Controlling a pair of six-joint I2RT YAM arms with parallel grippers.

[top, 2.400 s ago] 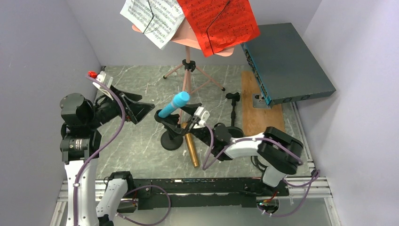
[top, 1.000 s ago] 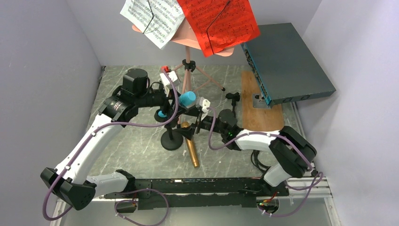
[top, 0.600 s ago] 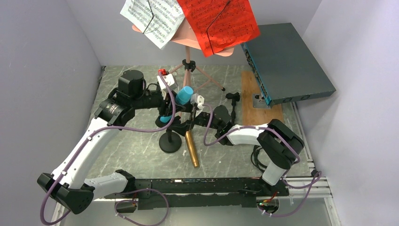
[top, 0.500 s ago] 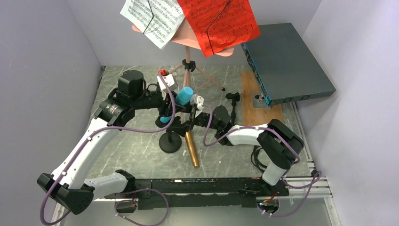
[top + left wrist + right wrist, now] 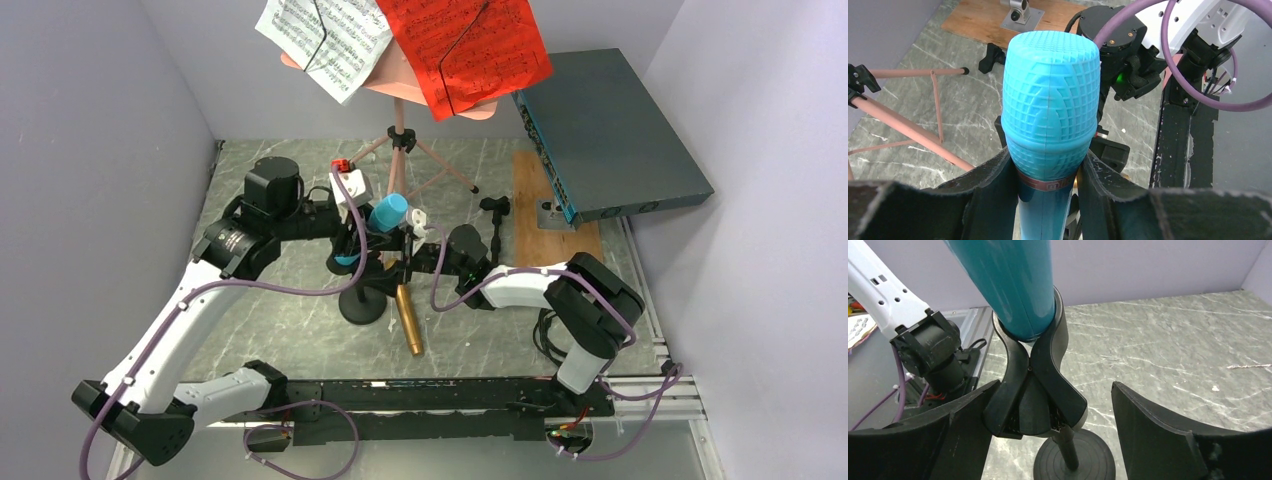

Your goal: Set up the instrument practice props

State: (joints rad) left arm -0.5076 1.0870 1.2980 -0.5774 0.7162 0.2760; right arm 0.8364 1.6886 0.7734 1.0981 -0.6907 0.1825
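The blue microphone (image 5: 385, 215) stands tilted in the black clip (image 5: 1035, 390) of a round-based pole (image 5: 363, 305). My left gripper (image 5: 1048, 165) is shut on the microphone (image 5: 1049, 105) just under its head. My right gripper (image 5: 1055, 390) is open around the clip, with the left finger close to it and a wide gap on the right. The gold microphone (image 5: 408, 318) lies flat on the table beside the pole's base (image 5: 1075, 460). A second black pole (image 5: 497, 225) stands to the right. At the back is the pink music desk (image 5: 400, 75) with a white page (image 5: 325, 40) and a red page (image 5: 465, 50).
The desk's tripod legs (image 5: 400, 140) spread just behind both grippers. A dark-teal box (image 5: 610, 130) leans at the back right over a wooden board (image 5: 550, 245). Grey walls close in the left, back and right sides.
The left gripper has closed on the blue microphone. The microphone now stands more upright. The right jaws have narrowed slightly around the clip.
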